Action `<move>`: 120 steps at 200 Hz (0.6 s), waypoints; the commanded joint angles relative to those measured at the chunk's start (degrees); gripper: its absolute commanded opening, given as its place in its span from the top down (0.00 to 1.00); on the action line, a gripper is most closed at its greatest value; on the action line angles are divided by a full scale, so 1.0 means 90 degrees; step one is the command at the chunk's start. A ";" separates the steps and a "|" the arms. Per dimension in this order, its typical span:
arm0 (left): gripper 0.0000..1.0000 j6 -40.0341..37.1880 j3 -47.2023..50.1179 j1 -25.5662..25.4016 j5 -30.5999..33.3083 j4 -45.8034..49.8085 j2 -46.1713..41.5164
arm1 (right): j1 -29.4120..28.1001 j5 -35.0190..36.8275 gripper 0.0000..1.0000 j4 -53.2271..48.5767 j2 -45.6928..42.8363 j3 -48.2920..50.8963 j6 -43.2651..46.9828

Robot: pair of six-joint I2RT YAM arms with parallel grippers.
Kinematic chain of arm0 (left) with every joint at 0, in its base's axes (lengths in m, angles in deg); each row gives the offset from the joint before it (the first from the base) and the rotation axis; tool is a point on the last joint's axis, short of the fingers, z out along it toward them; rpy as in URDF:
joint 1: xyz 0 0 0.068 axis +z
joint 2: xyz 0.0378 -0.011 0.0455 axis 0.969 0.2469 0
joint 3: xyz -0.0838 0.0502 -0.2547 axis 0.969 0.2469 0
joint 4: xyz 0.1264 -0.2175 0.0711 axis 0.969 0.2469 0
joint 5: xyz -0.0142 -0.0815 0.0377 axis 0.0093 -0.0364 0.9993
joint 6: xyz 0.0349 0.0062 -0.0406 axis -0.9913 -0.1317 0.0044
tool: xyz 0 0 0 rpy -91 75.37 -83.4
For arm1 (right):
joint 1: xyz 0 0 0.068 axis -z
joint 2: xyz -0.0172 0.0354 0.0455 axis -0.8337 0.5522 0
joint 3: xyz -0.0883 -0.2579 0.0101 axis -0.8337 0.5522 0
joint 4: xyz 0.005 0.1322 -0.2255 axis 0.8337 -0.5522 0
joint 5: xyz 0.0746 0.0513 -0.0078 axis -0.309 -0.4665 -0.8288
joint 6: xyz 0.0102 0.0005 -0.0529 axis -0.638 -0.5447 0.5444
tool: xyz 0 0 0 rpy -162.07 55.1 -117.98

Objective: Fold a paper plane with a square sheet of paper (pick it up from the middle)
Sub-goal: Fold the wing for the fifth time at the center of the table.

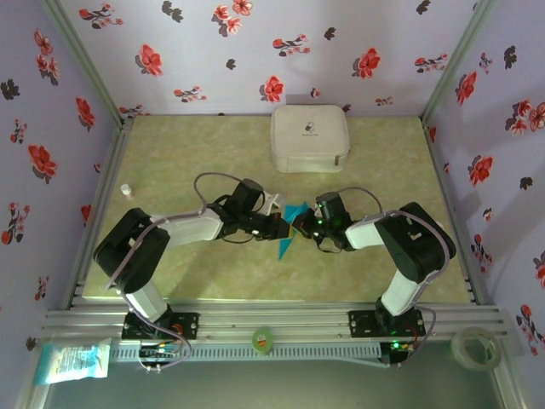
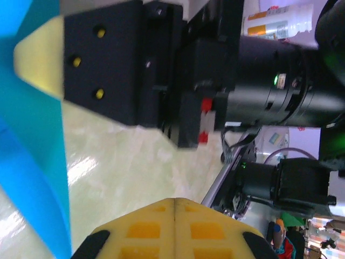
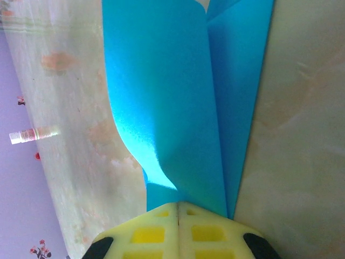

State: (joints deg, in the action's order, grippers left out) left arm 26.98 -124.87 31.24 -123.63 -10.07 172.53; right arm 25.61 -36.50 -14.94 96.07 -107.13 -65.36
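Note:
The turquoise-blue sheet of paper (image 1: 286, 245) is folded into a narrow layered shape and held at the table's centre between the two arms. My right gripper (image 3: 178, 205) is shut on its lower end, and the layered flaps (image 3: 183, 97) rise from the pads with a curled edge on the left. In the top view the right gripper (image 1: 300, 223) meets the left gripper (image 1: 275, 224) over the paper. My left gripper (image 2: 174, 202) is shut, its yellow pads pressed together with nothing between them. The paper (image 2: 38, 178) hangs to its left.
A white zip case (image 1: 309, 138) lies at the back centre. A small bottle (image 1: 126, 189) stands at the left edge of the mat. On the front rail sit a green tape roll (image 1: 262, 339), a clear tape roll (image 1: 473, 345) and a packet (image 1: 77, 358).

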 commanded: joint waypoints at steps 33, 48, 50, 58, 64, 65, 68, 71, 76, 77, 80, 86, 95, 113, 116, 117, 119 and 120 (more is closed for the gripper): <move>0.96 -0.0243 -0.0606 -0.0098 -0.0186 0.0724 0.0834 | -0.0163 0.0430 0.95 -0.0601 0.0375 -0.0068 0.0060; 0.96 -0.0315 -0.0680 -0.0125 -0.0129 0.0799 0.0934 | -0.0163 0.0431 0.95 -0.0585 0.0376 -0.0069 0.0038; 0.96 -0.0331 -0.0690 -0.0127 -0.0114 0.0815 0.0945 | -0.0163 0.0433 0.95 -0.0592 0.0385 -0.0069 0.0037; 0.96 -0.0379 -0.0734 -0.0143 -0.0045 0.0887 0.0995 | -0.0163 0.0432 0.95 -0.0583 0.0390 -0.0073 0.0036; 0.96 -0.0401 -0.0754 -0.0147 -0.0011 0.0902 0.1020 | -0.0171 0.0427 0.95 -0.0579 0.0383 -0.0073 0.0038; 0.96 -0.0404 -0.0760 -0.0147 -0.0005 0.0902 0.1026 | -0.0172 0.0430 0.95 -0.0581 0.0382 -0.0076 0.0037; 0.96 -0.0412 -0.0764 -0.0153 0.0012 0.0901 0.1042 | -0.0173 0.0440 0.95 -0.0579 0.0388 -0.0078 0.0041; 0.96 -0.0408 -0.0773 -0.0148 0.0019 0.0901 0.1063 | -0.0173 0.0424 0.95 -0.0575 0.0383 -0.0079 0.0036; 0.96 -0.0413 -0.0777 -0.0156 0.0031 0.0903 0.1079 | -0.0173 0.0425 0.95 -0.0575 0.0384 -0.0085 0.0036; 0.96 -0.0415 -0.0780 -0.0156 0.0031 0.0902 0.1085 | -0.0173 0.0428 0.95 -0.0574 0.0388 -0.0082 0.0035; 0.96 -0.0417 -0.0784 -0.0162 0.0045 0.0901 0.1100 | -0.0173 0.0430 0.95 -0.0582 0.0391 -0.0091 0.0035; 0.96 -0.0430 -0.0789 -0.0164 0.0081 0.0917 0.1132 | -0.0173 0.0431 0.95 -0.0584 0.0383 -0.0079 0.0042; 0.96 -0.0449 -0.0779 -0.0176 0.0150 0.0949 0.1155 | -0.0173 0.0431 0.95 -0.0591 0.0389 -0.0079 0.0036; 0.96 -0.0534 -0.0755 -0.0190 0.0276 0.1040 0.1198 | -0.0173 0.0424 0.95 -0.0579 0.0389 -0.0059 0.0041; 0.96 -0.0548 -0.0750 -0.0195 0.0297 0.1068 0.1207 | -0.0173 0.0424 0.95 -0.0581 0.0391 -0.0059 0.0036; 0.96 -0.0551 -0.0748 -0.0195 0.0306 0.1072 0.1213 | -0.0173 0.0423 0.95 -0.0577 0.0391 -0.0059 0.0036; 0.96 -0.0573 -0.0746 -0.0196 0.0312 0.1086 0.1219 | -0.0173 0.0430 0.95 -0.0574 0.0391 -0.0057 0.0038; 0.96 -0.0578 -0.0745 -0.0196 0.0318 0.1096 0.1224 | -0.0173 0.0426 0.95 -0.0574 0.0396 -0.0058 0.0037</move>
State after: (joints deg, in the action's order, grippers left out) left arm 24.40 -130.64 30.08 -122.64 -2.92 182.21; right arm 25.56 -36.45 -15.84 96.07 -107.56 -65.36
